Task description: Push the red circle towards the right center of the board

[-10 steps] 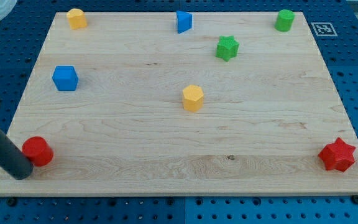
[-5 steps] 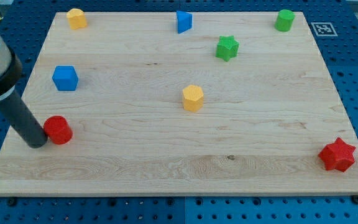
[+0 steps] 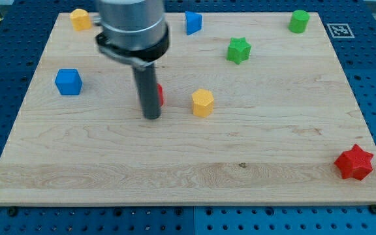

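The red circle [image 3: 160, 95] sits near the board's middle, mostly hidden behind my rod; only a sliver shows on the rod's right side. My tip [image 3: 151, 117] rests on the board touching the circle's near side. The yellow hexagon [image 3: 202, 102] stands just to the right of the red circle, a small gap away.
A blue cube [image 3: 68, 81] is at the left. A yellow block [image 3: 80, 19], a blue block [image 3: 192, 22] and a green cylinder [image 3: 299, 21] line the top edge. A green star [image 3: 238, 49] is upper right of centre. A red star [image 3: 354, 162] is at the bottom right.
My tip has swept from the board's lower left up and right to the middle, pushing the red circle with it to just left of the yellow hexagon.
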{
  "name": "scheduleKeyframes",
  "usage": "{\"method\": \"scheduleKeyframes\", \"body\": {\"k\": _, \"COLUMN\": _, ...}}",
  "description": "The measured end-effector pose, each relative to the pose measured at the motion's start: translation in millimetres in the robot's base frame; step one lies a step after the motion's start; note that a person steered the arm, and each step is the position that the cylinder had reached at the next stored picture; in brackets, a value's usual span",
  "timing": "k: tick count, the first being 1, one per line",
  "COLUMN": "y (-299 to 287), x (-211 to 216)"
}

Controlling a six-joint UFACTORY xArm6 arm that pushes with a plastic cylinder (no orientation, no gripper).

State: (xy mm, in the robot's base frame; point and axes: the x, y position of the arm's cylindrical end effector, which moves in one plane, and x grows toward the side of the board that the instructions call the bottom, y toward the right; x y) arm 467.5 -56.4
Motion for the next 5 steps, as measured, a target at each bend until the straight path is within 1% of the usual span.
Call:
{"method": "scheduleKeyframes", "body": {"k": 2, "y": 46, "x": -56}}
{"method": "scheduleKeyframes", "body": {"k": 3, "y": 72, "x": -111}}
{"method": "scheduleKeyframes", "body": {"k": 4, "y": 45, "x": -146}}
{"method": "scheduleKeyframes", "body": {"k": 5, "y": -16, "x": -154}}
